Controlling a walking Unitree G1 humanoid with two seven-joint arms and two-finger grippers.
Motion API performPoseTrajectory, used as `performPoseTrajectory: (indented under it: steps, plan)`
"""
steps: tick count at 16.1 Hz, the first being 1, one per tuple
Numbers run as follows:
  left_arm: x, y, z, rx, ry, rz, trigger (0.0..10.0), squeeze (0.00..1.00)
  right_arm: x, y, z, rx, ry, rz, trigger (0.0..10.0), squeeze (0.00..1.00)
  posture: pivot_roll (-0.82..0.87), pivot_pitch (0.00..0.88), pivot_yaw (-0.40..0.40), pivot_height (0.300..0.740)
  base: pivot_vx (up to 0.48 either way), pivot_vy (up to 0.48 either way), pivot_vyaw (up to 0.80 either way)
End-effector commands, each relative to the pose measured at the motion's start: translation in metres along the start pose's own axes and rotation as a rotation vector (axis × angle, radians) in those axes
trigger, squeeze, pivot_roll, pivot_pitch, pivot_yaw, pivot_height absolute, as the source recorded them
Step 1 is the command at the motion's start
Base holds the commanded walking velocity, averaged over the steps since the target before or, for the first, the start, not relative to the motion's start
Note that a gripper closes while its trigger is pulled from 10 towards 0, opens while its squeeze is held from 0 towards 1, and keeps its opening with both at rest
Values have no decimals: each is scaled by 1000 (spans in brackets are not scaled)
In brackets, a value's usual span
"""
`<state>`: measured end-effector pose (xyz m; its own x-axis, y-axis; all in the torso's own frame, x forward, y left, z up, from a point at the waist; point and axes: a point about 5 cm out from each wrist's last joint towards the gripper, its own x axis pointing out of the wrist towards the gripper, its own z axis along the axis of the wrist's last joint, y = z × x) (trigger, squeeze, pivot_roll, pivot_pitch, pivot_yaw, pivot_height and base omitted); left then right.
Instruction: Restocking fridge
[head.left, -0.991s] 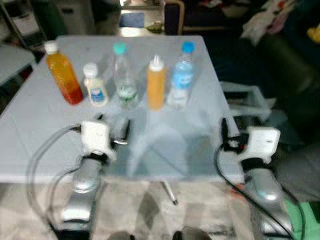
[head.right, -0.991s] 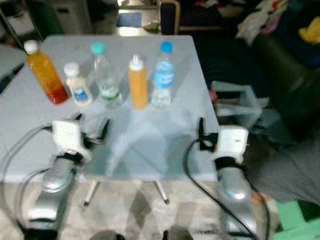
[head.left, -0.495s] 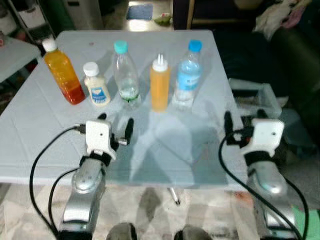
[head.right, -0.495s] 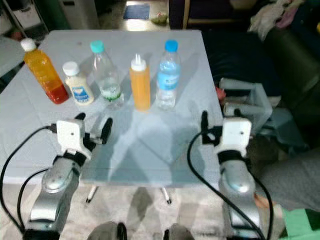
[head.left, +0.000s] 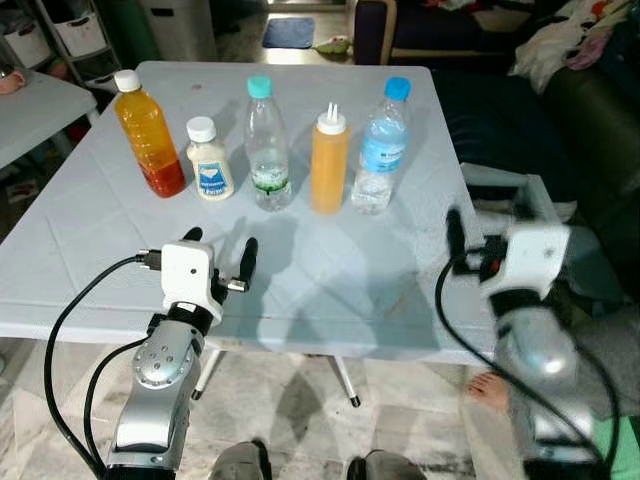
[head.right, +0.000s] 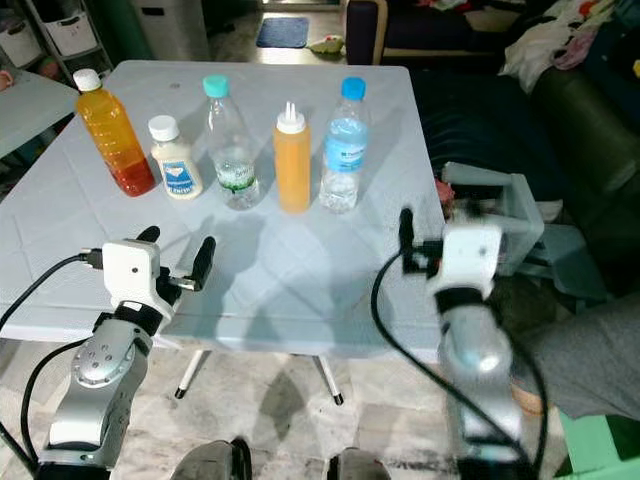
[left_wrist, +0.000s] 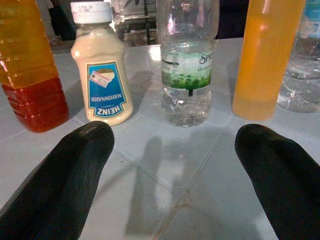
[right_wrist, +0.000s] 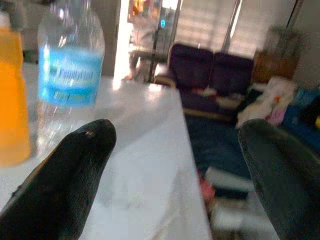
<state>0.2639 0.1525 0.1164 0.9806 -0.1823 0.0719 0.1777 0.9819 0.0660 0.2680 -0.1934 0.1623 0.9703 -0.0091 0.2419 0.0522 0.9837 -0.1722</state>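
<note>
Still at the approach stage by the look of it: nothing picked up, all five items standing upright in a row across the far half of the white folding table (head.left: 330, 290). From the robot's left: orange juice bottle (head.left: 148, 135) with white cap, Heinz mayonnaise bottle (head.left: 209, 160), clear Sprite bottle (head.left: 267, 146) with teal cap, orange squeeze bottle (head.left: 327, 163) with white nozzle, water bottle (head.left: 382, 148) with blue cap and label. They sit near each other but not touching, as far as I can tell. Left gripper (head.left: 218, 262) hovers over the near part of the table, fingers spread wide and empty; its wrist view looks straight at the mayonnaise and Sprite bottles between the two black fingers (left_wrist: 65, 175). Right gripper (right_wrist: 172, 175) is at the table's near right corner, fingers also apart and holding nothing, with the water bottle ahead of it and off to one side in the wrist view. The right arm is blurred in the head views, so probably in motion. Next move, my guess: reach forward with one arm, centre a bottle between the fingers, close on the body below the cap. Bottles are tall and narrow, so an off-centre push could knock one into its neighbour. Table top is smooth, pale, with faint tile-like lines. Room: dark sofa (head.left: 520, 110) with clothes on it to the right, a second white table (head.left: 30, 105) to the left, storage bins (head.left: 60, 30) behind, marbled tile floor (head.left: 300, 400). No fridge that I can make out.
</note>
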Motion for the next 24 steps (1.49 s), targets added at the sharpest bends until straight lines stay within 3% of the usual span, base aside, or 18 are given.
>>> performPoseTrajectory:
  steps: [1, 4, 7, 14, 17, 18, 20, 21, 24]
  plan:
    - [-1, 4, 3, 26, -4, 5, 10000, 0, 5, -3, 8, -9, -34, -5, 10000, 0, 2, 132, 11, 740, 0, 0, 550]
    - [-3, 4, 3, 25, -1, 5, 10000, 0, 9, -7, 14, -8, -54, -23, 10000, 0, 10, 135, 10, 740, 0, 0, 788]
    - [-4, 6, 2, 30, 5, 12, 10000, 0, 8, -2, 18, 28, -63, -43, 10000, 0, 13, 137, 13, 740, 0, 0, 0]
    - [-5, 5, 3, 28, 12, 1, 10000, 0, 20, -10, 40, -18, -135, -54, 10000, 0, 13, 153, 20, 740, 0, 0, 0]
    - [-8, 4, 2, 33, 25, -9, 10000, 0, 40, -14, 53, -52, -179, 12, 10000, 0, 28, 174, 27, 740, 0, 0, 0]
    - [-9, 5, 3, 35, 27, -9, 10000, 0, 52, -19, 60, -38, -196, 37, 10000, 0, 37, 179, 27, 740, 0, 0, 0]
    - [-9, 5, 3, 36, 28, -9, 10000, 0, 60, -21, 64, -29, -203, 53, 10000, 0, 45, 184, 28, 740, 0, 0, 0]
    - [-11, 5, 3, 39, 33, -9, 10000, 0, 74, -25, 73, -8, -221, 89, 10000, 0, 51, 187, 29, 740, 0, 0, 0]
    - [-12, 7, 4, 46, 41, -12, 10000, 0, 90, -14, 79, -3, -232, 194, 10000, 0, 72, 187, 38, 740, 0, 0, 0]
